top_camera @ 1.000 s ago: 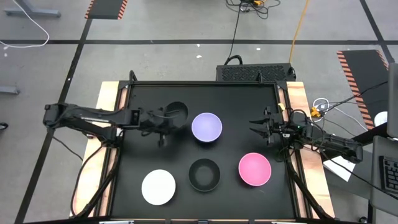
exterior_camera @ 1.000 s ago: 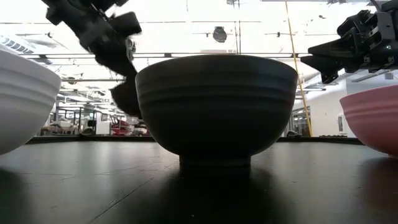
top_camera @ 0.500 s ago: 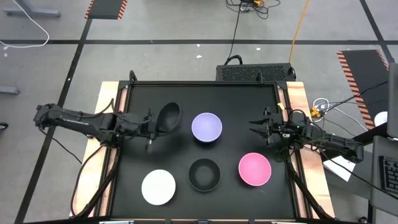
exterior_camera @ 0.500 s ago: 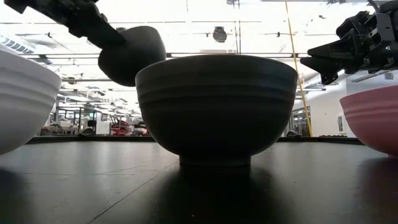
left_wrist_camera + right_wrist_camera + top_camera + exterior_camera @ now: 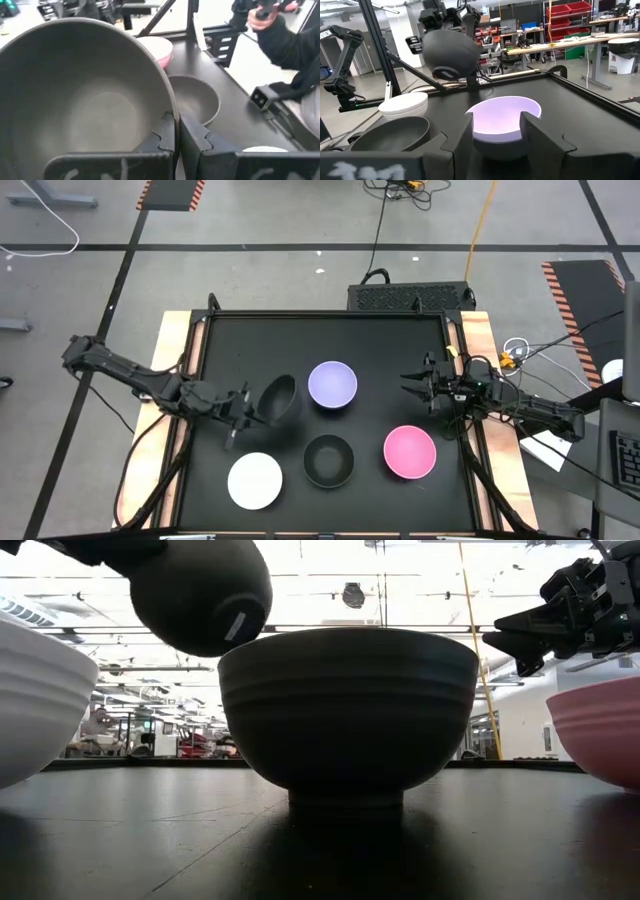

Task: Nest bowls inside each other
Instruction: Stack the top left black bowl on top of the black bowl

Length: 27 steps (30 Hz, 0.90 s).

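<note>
Five bowls showing: the left claw (image 5: 243, 408) is pinching the rim of a tilted black bowl (image 5: 277, 398), now carried nearer the black bowl (image 5: 329, 460) resting between white bowl (image 5: 254, 480) and pink bowl (image 5: 410, 452), suggesting nesting there. Right claw (image 5: 410, 385) is waiting spread beside the lavender bowl (image 5: 332, 385).

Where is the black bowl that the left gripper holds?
In the high view the held black bowl is in the air, tilted, in the left gripper, between the lavender bowl and the white bowl.

Four views, one table.
Overhead looks straight down; the low camera sits tabletop-level, close in front of the black bowl (image 5: 348, 715), which both wrist views share.
</note>
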Each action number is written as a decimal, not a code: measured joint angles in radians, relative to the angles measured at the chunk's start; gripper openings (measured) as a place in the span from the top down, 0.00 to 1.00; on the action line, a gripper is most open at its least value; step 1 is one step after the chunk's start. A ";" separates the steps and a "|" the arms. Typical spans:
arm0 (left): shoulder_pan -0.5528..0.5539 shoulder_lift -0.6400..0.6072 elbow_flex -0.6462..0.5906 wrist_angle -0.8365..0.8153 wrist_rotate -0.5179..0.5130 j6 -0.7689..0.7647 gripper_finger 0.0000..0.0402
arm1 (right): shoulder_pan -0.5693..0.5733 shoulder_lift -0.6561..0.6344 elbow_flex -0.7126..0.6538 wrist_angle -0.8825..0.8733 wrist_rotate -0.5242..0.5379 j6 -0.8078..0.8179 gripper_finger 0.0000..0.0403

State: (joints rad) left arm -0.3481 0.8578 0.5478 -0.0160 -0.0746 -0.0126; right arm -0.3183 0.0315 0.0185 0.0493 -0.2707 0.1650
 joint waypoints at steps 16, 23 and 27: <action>-0.105 0.315 0.254 0.012 0.024 -0.023 0.99 | 0.000 0.000 0.000 0.006 0.000 -0.001 0.62; -0.126 0.450 0.369 -0.056 0.030 -0.071 0.99 | 0.000 0.000 0.000 0.007 0.000 -0.011 0.62; -0.122 0.539 0.441 -0.109 0.031 -0.083 0.99 | 0.000 0.000 0.000 0.013 0.000 -0.012 0.62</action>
State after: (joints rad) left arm -0.4698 1.3973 0.9893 -0.1253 -0.0440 -0.0955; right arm -0.3183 0.0315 0.0185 0.0620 -0.2710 0.1528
